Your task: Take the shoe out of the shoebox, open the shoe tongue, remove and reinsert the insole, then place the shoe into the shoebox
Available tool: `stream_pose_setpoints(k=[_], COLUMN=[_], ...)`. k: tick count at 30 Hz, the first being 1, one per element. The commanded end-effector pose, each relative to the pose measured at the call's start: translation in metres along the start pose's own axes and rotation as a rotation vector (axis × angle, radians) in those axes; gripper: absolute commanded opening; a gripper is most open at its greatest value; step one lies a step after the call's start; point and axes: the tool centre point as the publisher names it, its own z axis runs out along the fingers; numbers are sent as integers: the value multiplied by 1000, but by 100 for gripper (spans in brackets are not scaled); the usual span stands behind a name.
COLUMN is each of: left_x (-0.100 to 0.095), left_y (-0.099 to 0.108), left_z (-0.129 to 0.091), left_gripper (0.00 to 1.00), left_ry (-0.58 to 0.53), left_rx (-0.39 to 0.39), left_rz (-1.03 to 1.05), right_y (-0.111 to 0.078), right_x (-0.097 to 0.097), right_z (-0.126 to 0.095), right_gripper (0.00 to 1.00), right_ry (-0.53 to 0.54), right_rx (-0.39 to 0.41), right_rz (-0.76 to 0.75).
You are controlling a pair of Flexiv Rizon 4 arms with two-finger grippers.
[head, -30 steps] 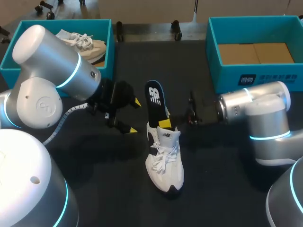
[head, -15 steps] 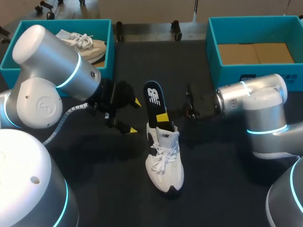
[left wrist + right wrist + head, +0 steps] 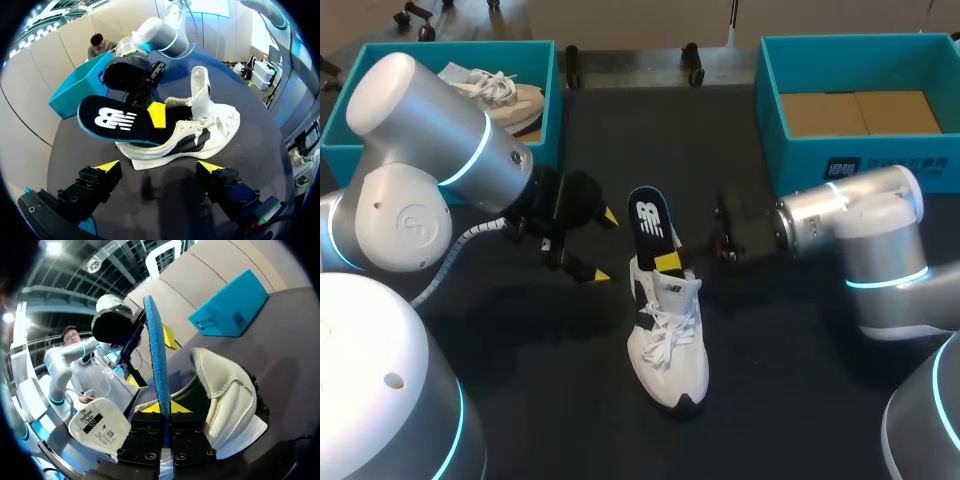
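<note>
A white shoe (image 3: 667, 340) lies on the black table, toe toward me; in the left wrist view the white shoe (image 3: 200, 132) shows side-on with its tongue up. A black insole (image 3: 650, 218) with a blue underside stands up out of the shoe's heel. My right gripper (image 3: 667, 261) is shut on the insole's lower end; in the right wrist view the insole (image 3: 156, 350) rises edge-on from between its fingers (image 3: 163, 408). My left gripper (image 3: 601, 245) hangs open just left of the insole, touching nothing. Its open gripper (image 3: 159, 165) faces the shoe's side.
A teal shoebox (image 3: 555, 95) at the back left holds a second pale shoe (image 3: 500, 92). Another teal shoebox (image 3: 770, 110) at the back right has brown cardboard inside. My left arm's large joints fill the near left.
The right gripper has closed on the insole. The insole has dropped slightly and tipped a little to the right. The left arm and the shoe have stayed put.
</note>
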Motion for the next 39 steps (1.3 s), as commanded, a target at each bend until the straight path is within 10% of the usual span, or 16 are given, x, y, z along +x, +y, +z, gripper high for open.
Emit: stream_pose_setpoints(k=[1,7,11,17,23,26,39], left_x=[1,1,1,1,1,1,1], left_y=[-1,-1,-1,-1,-1,-1,-1], left_z=[0,0,0,0,0,0,0], left_gripper=[100,100,100,100,100,100,100], left_ry=[-2,-2,-2,-2,-2,-2,-2], left_rx=[-4,-4,-4,-4,-4,-4,-4], left_rz=[1,1,1,1,1,1,1], right_y=[-14,-16,-5,15,27,27,5], right_x=[10,13,14,15,9,5,1], right_z=[3,3,2,3,4,3,-2], right_gripper=[0,0,22,27,22,0,0], right_ry=[-21,-36,-46,-48,-36,-28,35], right_rx=[-14,-16,-10,9,23,34,67], right_rz=[13,16,-14,-60,-80,-72,18])
